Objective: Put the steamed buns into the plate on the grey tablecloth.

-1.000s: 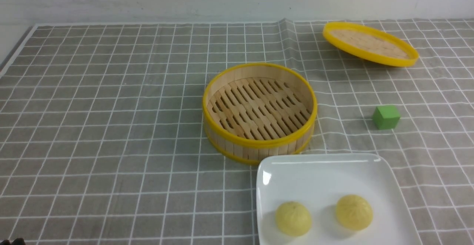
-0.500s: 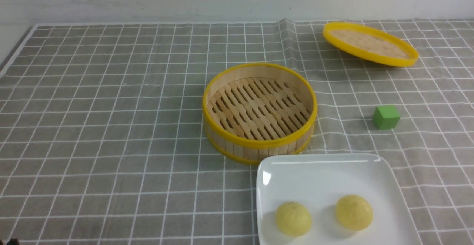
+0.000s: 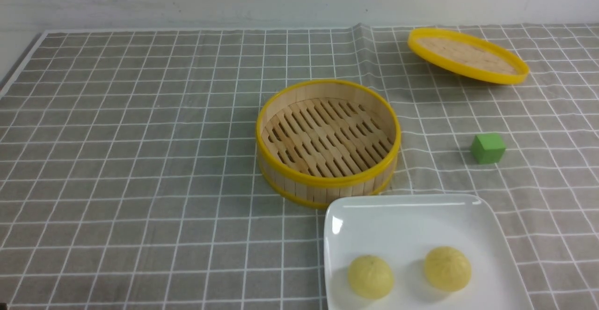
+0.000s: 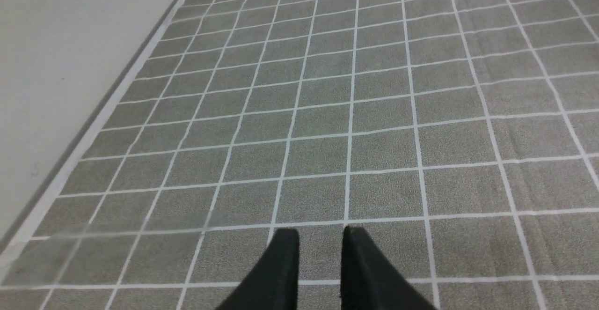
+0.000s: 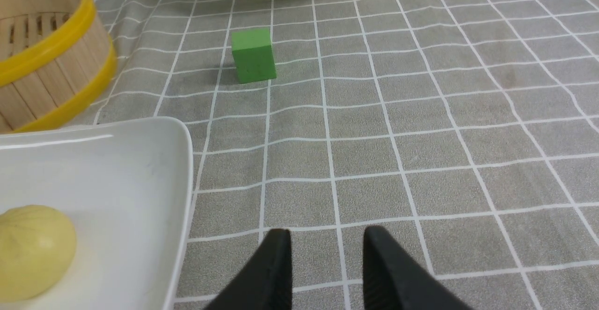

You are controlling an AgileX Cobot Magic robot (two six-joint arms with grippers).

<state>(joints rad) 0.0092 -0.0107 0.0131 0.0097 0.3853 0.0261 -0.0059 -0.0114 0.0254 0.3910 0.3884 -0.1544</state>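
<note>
Both steamed buns on plate, end effectors empty

Two steamed buns (image 3: 408, 272) sit apart on the white plate (image 3: 412, 225), nearer its near side. Plate lies on the grey tablecloth (image 3: 154, 197), lower edge cut off in front view. Bamboo steamer basket (image 3: 327, 136), empty, just beyond plate, toward its left; they look close to touching, hard to be sure. Green cube (image 3: 488, 148) on cloth beyond plate, right of basket. Yellow-rimmed lid (image 3: 468, 56) farther back, right, tilted. Left end effector (image 4: 320, 268): fingertips parted, narrow gap, nothing held, over cloth. Right end effector (image 5: 326, 268): fingertips parted somewhat wider, nothing held, beside plate.
</note>
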